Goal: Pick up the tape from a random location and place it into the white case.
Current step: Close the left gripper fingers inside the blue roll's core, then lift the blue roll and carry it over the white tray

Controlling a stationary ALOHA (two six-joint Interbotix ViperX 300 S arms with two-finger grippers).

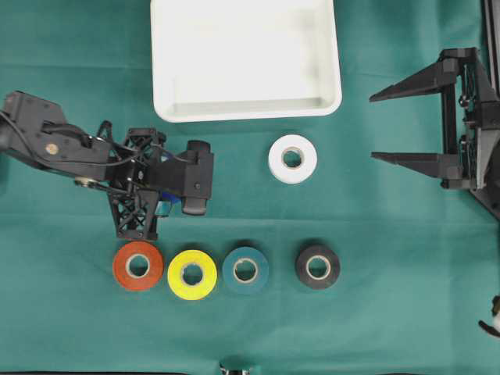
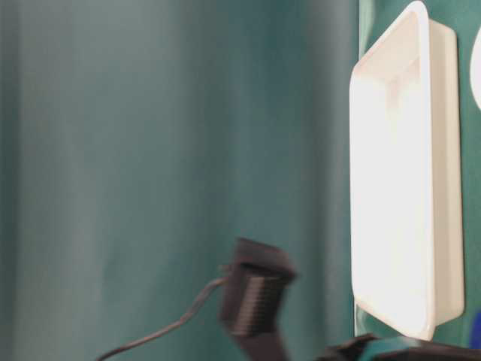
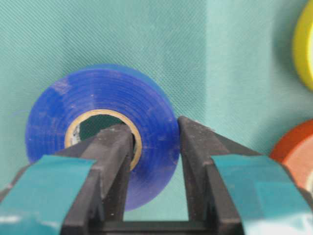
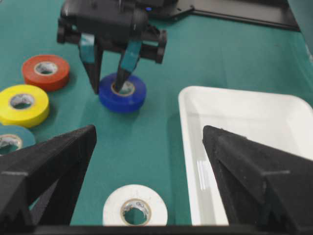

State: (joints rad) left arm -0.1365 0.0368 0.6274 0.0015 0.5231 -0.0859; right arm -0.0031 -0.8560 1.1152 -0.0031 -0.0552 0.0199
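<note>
A teal-green woven cloth (image 1: 391, 312) covers the whole table, and on it lies one large shallow white rectangular plastic case (image 1: 246, 109) with a raised rim. Six rolls of tape are counted, one of each colour (none bears readable writing): white (image 1: 292, 158), red (image 1: 138, 266), yellow (image 1: 192, 274), teal (image 1: 245, 270), black (image 1: 318, 267) and the blue vinyl roll (image 4: 122, 93). The left gripper (image 3: 155, 142) is clamped on the blue roll's wall, one finger inside its core, near the red and yellow rolls, apart from the case; the right gripper (image 1: 398, 125) hangs spread wide.

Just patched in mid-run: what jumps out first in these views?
The left gripper is shut on the blue tape roll, one finger in its core and one outside the wall. Below it in the overhead view runs a row of rolls: orange, yellow, teal, black. The white case sits at the top.
</note>
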